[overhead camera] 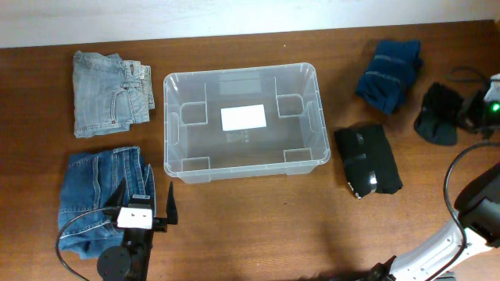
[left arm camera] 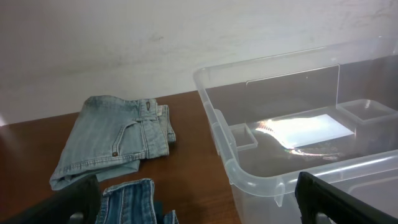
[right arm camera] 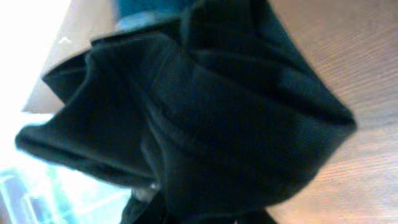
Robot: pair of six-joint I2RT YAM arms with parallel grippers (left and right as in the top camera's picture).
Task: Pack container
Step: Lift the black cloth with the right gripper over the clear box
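Container: the large rectangular clear plastic bin [overhead camera: 238, 172] sits mid-table with nothing in it and a white label on its base. Its long axis runs from 9 to 3 o'clock.
Right hand: the right hand [overhead camera: 472, 110] is at the table's 3 o'clock edge, right on the crumpled black cloth [overhead camera: 434, 117]. Its wrist view is filled with that cloth and the fingers are hidden, but it has closed on it.
Left hand: the left hand [overhead camera: 146, 197] hangs with fingers spread wide and nothing between them, over the folded dark blue jeans [overhead camera: 94, 195] at 7 o'clock.
Key relation: from the right hand the bin lies toward 9 o'clock, with the folded black garment [overhead camera: 367, 160] between them. The bin's short wall at 3 o'clock would be the first rim to cross.
Nearer arm: the left hand is closer to the bin, which lies at about 1 o'clock from it.
Also waiting: folded pale denim jeans [overhead camera: 109, 94] at 10 o'clock, and a bunched navy garment [overhead camera: 389, 74] at 2 o'clock.
Judgement: nothing is packed yet, and the crumpled black cloth looks likely to go in first.
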